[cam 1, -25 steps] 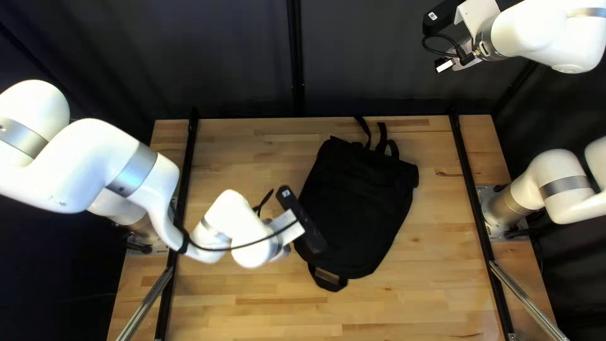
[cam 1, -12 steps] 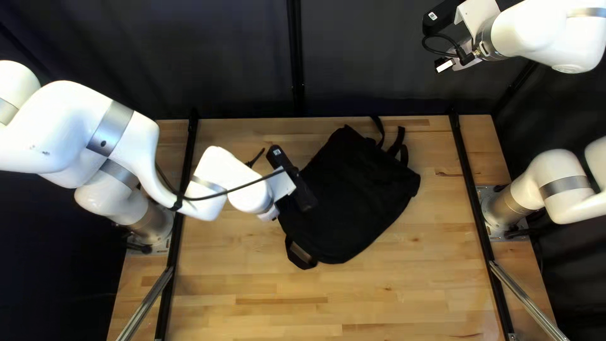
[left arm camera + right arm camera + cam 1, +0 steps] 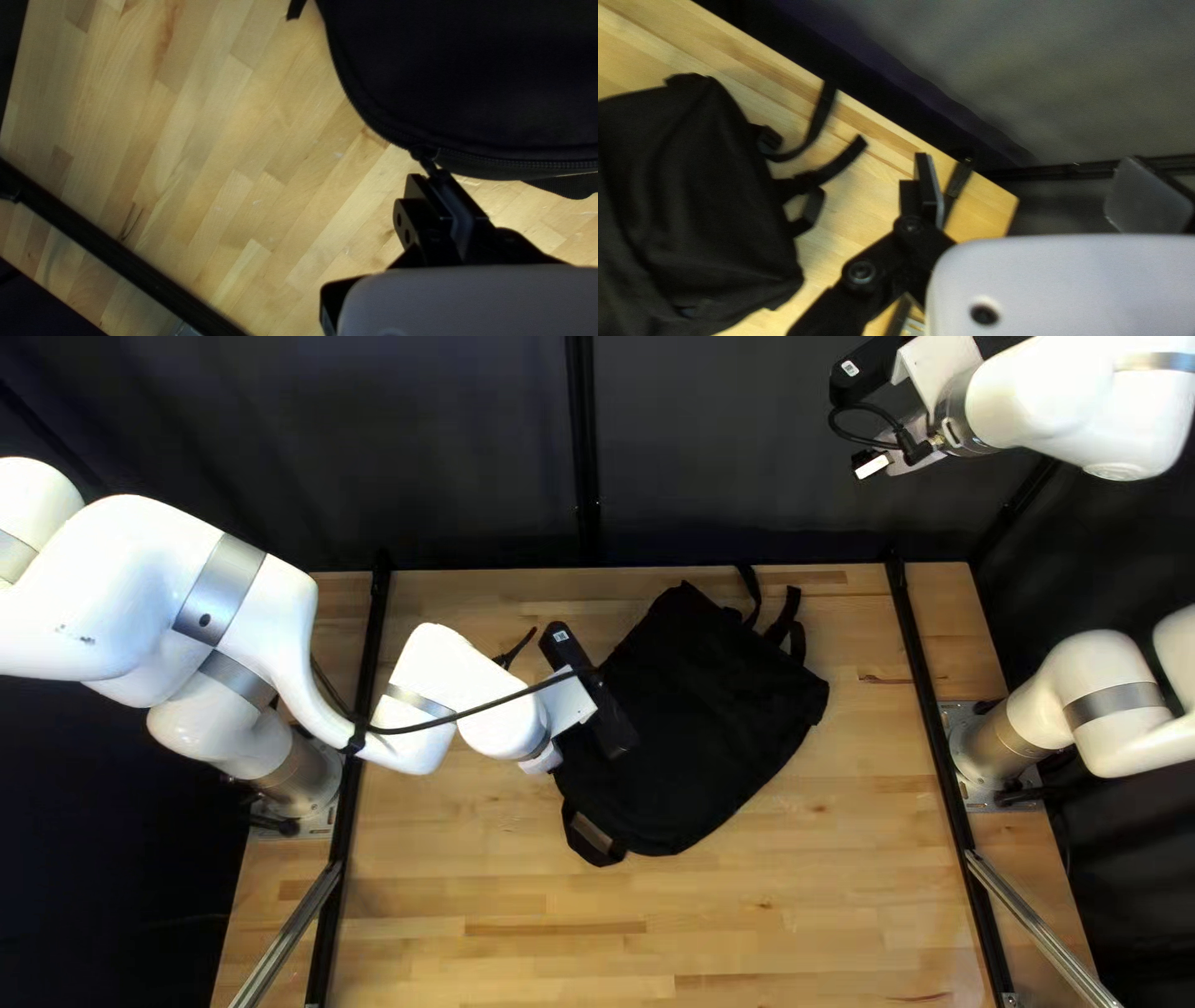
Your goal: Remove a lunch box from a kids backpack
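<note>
Top left view had the left gripper (image 3: 570, 706) at the bag (image 3: 710, 722), near mid-frame. Seen from its own wrist, the left gripper (image 3: 439, 177) stood narrow, its fingers (image 3: 414, 193) pinching the zip pull (image 3: 427, 163). Just ahead of them, the zip (image 3: 367, 115) curved along the black bag's rounded edge.

In the top left view the bag lay aslant on the table (image 3: 772, 896), right of centre. Its loop (image 3: 576, 834) pointed toward the lower left, its straps (image 3: 756, 597) toward the upper right. The left arm (image 3: 268, 604) reached in from the left edge.

At the upper right, the right gripper (image 3: 890, 454) hung well apart from the bag, its fingers wide in its wrist view. Behind the table's far edge stood the dark curtain (image 3: 722, 448).
</note>
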